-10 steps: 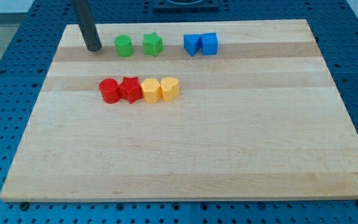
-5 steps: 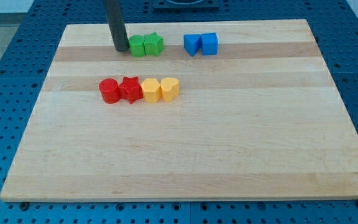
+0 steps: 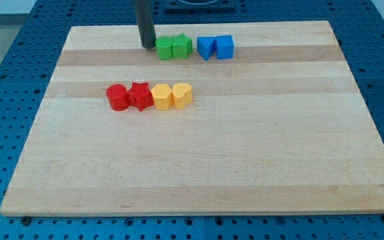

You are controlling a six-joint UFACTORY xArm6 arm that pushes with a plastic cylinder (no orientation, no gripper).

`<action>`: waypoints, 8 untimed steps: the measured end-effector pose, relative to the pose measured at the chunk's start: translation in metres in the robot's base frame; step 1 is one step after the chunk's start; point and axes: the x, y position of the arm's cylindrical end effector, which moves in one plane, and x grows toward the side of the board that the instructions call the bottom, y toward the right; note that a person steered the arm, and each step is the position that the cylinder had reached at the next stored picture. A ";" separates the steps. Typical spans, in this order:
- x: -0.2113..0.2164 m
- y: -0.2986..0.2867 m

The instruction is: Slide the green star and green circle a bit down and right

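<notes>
The green circle (image 3: 164, 48) and the green star (image 3: 182, 47) sit side by side, touching, near the view's top of the wooden board (image 3: 245, 160). The star lies close to the blue blocks on its right. My tip (image 3: 148, 45) is just left of the green circle, against or almost against its left side. The dark rod rises from it out of the view's top.
Two blue blocks (image 3: 216, 47) stand just right of the green star. A row of a red circle (image 3: 117, 97), a red star (image 3: 139, 96) and two yellow blocks (image 3: 172, 96) lies lower on the left half of the board.
My tip has slid to the right along the top of the board. It has pushed the green circle against the green star and moved both rightward, close to the blue blocks.
</notes>
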 end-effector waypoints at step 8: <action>-0.001 0.069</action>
